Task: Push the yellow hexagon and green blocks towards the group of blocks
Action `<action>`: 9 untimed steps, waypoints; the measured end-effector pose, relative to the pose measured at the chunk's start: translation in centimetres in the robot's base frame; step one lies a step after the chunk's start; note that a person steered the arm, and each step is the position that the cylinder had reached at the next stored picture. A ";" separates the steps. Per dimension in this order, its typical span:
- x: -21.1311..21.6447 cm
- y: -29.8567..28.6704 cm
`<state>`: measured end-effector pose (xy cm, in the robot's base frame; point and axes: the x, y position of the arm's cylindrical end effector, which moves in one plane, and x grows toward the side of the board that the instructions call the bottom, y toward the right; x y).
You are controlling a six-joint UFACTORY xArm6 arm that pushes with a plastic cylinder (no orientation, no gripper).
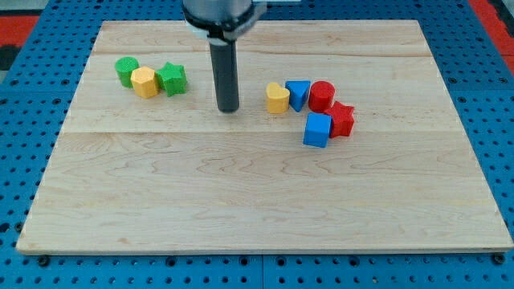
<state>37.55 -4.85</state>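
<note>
A yellow hexagon (pixel 144 82) lies at the view's upper left, between a green round block (pixel 125 70) on its left and a green star-shaped block (pixel 172 78) on its right; all three touch or nearly touch. My tip (pixel 229 109) stands on the board right of the green star, between that trio and a group at the view's right. The group holds a yellow heart-shaped block (pixel 278 98), a blue triangular block (pixel 298 94), a red round block (pixel 322 95), a red star-shaped block (pixel 341 120) and a blue cube (pixel 317 130).
The wooden board (pixel 257 201) rests on a blue perforated table (pixel 24 120). The arm's dark body (pixel 221 16) hangs over the board's top edge.
</note>
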 end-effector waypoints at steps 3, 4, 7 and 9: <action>0.3 6.5; 0.3 1.4; 2.5 -25.4; -5.0 -25.5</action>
<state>32.53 -30.39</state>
